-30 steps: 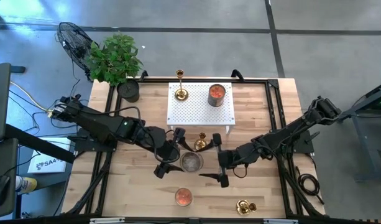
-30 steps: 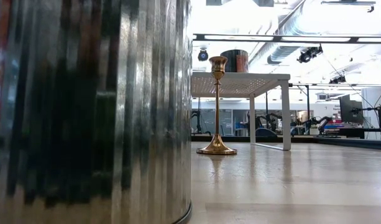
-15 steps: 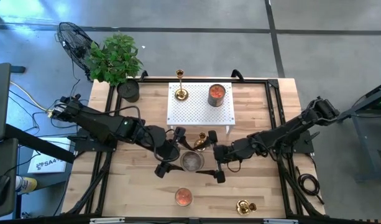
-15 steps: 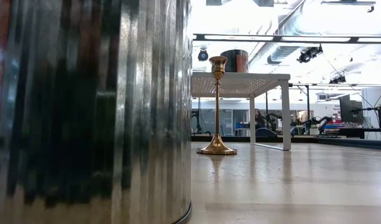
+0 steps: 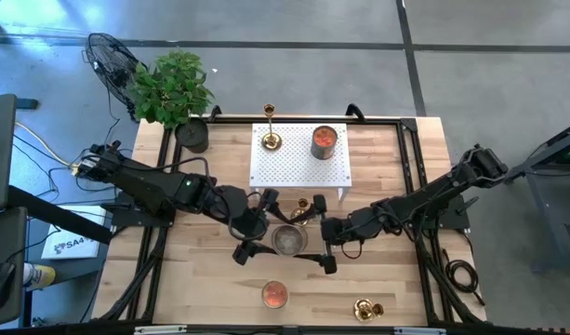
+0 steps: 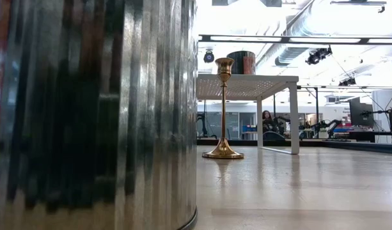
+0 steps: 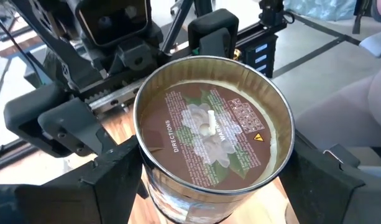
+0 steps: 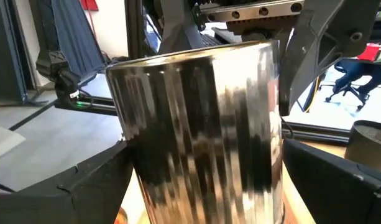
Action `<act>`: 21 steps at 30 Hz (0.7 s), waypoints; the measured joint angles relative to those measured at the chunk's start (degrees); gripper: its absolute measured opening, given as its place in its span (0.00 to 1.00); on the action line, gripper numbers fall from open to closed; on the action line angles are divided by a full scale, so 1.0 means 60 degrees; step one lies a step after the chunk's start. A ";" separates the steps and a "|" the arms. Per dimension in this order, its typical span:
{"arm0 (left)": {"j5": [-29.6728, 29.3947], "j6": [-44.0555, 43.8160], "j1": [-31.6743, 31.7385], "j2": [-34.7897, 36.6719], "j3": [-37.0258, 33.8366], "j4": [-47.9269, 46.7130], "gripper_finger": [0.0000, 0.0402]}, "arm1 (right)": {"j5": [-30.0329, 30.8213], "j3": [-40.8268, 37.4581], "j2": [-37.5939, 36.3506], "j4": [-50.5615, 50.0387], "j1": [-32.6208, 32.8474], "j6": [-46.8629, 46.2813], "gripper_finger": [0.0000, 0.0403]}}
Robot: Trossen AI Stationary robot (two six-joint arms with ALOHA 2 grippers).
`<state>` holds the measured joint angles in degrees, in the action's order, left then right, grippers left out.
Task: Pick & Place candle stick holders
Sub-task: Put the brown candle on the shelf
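Above the middle of the surface (image 5: 387, 288) a tin candle (image 5: 286, 241) is held up by the left gripper (image 5: 257, 226) on its left side, with the right gripper (image 5: 324, 237) on its right, fingers either side of it. Just behind the tin is a short candlestick (image 5: 301, 209), and behind that a small raised stand (image 5: 298, 166) carrying a tall candlestick (image 5: 270, 140) on its left part and a jar candle (image 5: 324, 141) on its right. Near the front edge sit another jar candle (image 5: 274, 295) and, to its right, a candlestick (image 5: 365, 308); a potted plant (image 5: 172, 93) stands at the back left corner.
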<state>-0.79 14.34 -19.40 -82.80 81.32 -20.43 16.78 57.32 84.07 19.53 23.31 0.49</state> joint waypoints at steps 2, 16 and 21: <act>0.0012 0.0062 -0.0004 0.0002 0.0000 0.0109 0.80 | -0.0125 -0.0004 0.0000 0.0145 0.0000 0.0003 0.98; 0.0042 0.0088 -0.0007 -0.0037 0.0000 0.0466 0.80 | -0.0562 -0.0004 0.0056 0.0498 -0.0115 -0.0042 0.96; 0.0064 -0.0001 -0.0015 -0.0083 -0.0004 0.0345 0.80 | -0.0776 -0.0004 0.0244 0.0567 -0.0184 0.0070 0.88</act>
<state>-0.40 14.34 -19.49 -83.29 81.30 -18.36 12.13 57.30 85.54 22.93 22.21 0.91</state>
